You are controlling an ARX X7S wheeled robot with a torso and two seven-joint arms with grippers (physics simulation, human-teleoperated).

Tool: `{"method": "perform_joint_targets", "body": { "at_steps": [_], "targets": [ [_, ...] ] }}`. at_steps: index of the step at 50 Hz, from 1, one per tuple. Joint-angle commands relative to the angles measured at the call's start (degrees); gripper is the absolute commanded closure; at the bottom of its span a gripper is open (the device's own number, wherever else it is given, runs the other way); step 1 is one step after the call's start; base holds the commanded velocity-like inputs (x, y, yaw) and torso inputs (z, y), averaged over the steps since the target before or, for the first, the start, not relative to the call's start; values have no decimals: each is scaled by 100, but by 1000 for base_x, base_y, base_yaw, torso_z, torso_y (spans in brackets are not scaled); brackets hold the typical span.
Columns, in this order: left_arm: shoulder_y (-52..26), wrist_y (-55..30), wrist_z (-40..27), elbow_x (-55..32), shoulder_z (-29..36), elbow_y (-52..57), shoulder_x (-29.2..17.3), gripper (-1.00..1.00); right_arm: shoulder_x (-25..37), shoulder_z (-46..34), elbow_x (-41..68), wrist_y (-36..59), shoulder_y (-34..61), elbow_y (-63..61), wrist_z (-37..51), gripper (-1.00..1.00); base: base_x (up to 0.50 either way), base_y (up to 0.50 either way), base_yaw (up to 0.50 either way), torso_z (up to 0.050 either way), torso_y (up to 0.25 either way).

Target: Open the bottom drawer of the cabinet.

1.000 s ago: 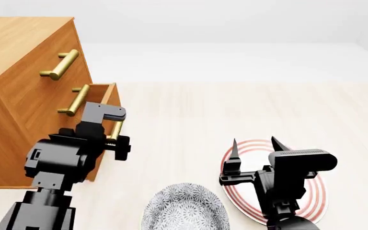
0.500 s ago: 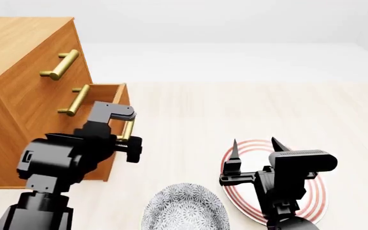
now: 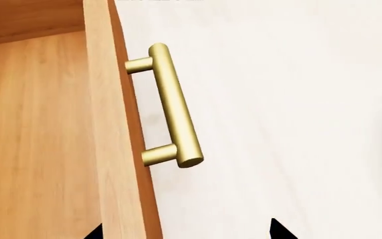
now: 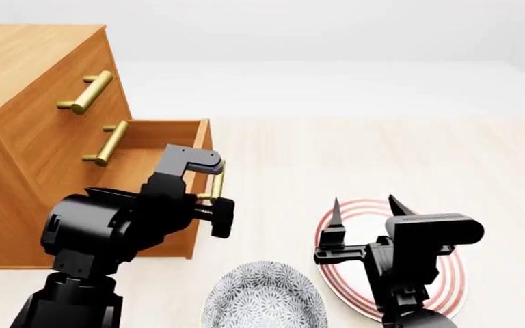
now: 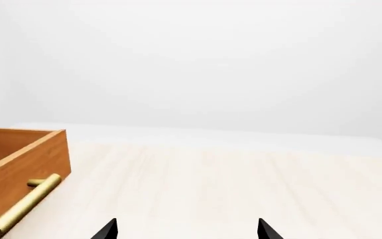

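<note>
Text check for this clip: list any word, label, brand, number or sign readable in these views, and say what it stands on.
None: no readable text in any view.
The cabinet and the bottom drawer show only wood grain and plain brass handles.
The left pincer and right pincer are plain black, unmarked.
The red-ringed plate and the speckled bowl carry patterns only, no lettering.

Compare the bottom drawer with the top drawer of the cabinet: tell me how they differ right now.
The bottom drawer is pulled out with its interior showing; the top drawer sits flush and shut. The left gripper is at the bottom drawer's handle, hiding part of it in the head view; the top drawer's handle is bare. Both are orange-brown wood with brass bar handles.
</note>
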Motion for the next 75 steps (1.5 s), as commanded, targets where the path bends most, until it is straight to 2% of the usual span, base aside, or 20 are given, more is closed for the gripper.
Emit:
{"method": "perform_joint_targets", "body": {
  "at_steps": [1,20,24,28,38,43,45,46,49,64,71,75],
  "targets": [
    [18,-149,164,-521,196,128,378,-100,25,23,38,-72,-37,30,5,-100,0,0,0,0,0],
    [161,-173,76,-840,-8,831,390,-100,63,16,85,-78,-51,3,48,-100,0,0,0,0,0],
    [479,-162,-195,-1035,-472,2138,357,-100,88,39,116,-6,-45,-116,90,-100,0,0,0,0,3],
    [637,-68,-905,-807,-866,3275,387,-100,103,26,118,42,-34,-212,125,-100,0,0,0,0,0],
    [796,-456,-1239,-1300,-1769,5365,475,-100,169,-38,40,184,63,-575,257,-100,0,0,0,0,0],
    [1215,86,-1257,-1217,-1670,5832,288,-100,294,-231,-305,139,178,-1092,377,-100,0,0,0,0,0],
    [1508,617,-1194,-1119,-1625,6070,216,-100,380,-302,-497,155,278,-1500,455,-100,0,0,0,0,0],
    [1664,992,-1229,-884,-1401,6145,82,-100,408,-296,-568,213,358,-1688,514,-100,0,0,0,0,0],
    [1917,1499,-1351,-544,-1144,6296,-70,-100,473,-299,-630,528,658,-2068,572,-100,0,0,0,0,0],
    [1539,1404,-1663,-582,-1174,6863,-116,-100,633,-538,-562,1926,1877,-3337,809,-100,0,0,0,0,0],
    [1361,1387,-1907,-730,-1104,7053,-199,-100,1835,-1166,1098,1607,2720,-3337,2533,-100,0,0,0,0,0],
    [1350,1409,-2023,-884,-1102,7032,-275,-100,2104,-1391,1465,1478,2975,-3324,2938,-100,0,0,0,0,0]
  ]
}}
